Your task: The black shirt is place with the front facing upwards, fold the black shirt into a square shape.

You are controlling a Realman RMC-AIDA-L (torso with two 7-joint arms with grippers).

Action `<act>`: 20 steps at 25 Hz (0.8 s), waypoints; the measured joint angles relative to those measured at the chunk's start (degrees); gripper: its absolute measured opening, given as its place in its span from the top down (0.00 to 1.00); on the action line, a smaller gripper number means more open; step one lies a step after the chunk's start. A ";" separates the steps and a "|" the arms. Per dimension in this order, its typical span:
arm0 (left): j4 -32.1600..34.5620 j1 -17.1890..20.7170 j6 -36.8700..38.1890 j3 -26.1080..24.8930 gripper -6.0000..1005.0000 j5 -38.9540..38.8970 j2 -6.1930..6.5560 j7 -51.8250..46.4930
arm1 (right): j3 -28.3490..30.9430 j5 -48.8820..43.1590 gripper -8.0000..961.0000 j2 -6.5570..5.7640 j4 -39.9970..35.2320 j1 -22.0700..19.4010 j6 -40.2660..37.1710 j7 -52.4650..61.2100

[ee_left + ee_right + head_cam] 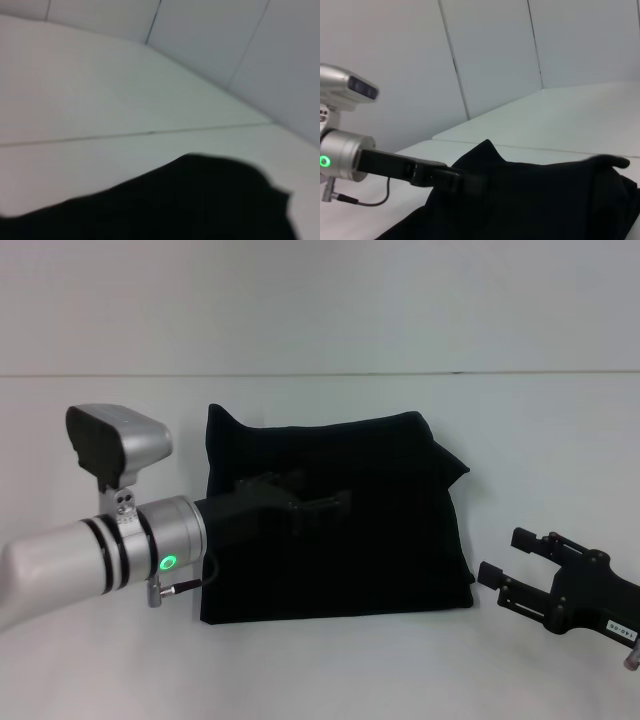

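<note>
The black shirt lies folded into a rough square in the middle of the white table. A corner sticks up at its far left and a bulge shows at its far right. No lettering or label shows. My left gripper reaches over the middle of the shirt, close above or on the cloth; it is black against black. It also shows in the right wrist view. My right gripper is open and empty, just off the shirt's near right corner. The shirt also shows in the left wrist view and the right wrist view.
The white table's far edge meets a plain white wall. A thin cable hangs from my left wrist near the shirt's near left corner.
</note>
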 joint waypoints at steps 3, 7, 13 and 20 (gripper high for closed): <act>2.72 2.14 8.34 -0.83 0.13 -0.20 0.06 1.04 | 1.14 -0.01 0.17 -0.04 0.07 -0.15 -1.06 -1.32; 9.61 8.67 22.70 -1.49 0.13 -0.23 0.21 5.41 | 1.77 -0.05 0.17 -0.11 -0.13 -0.58 -2.68 -2.83; 14.54 16.18 31.59 -4.42 0.13 1.15 0.01 13.16 | 1.12 -0.51 0.17 -0.22 -0.24 -0.75 -3.31 -6.09; 15.15 20.00 32.81 -11.43 0.13 13.13 0.16 13.84 | -0.47 -0.63 0.17 0.00 1.82 -1.30 -1.89 -9.77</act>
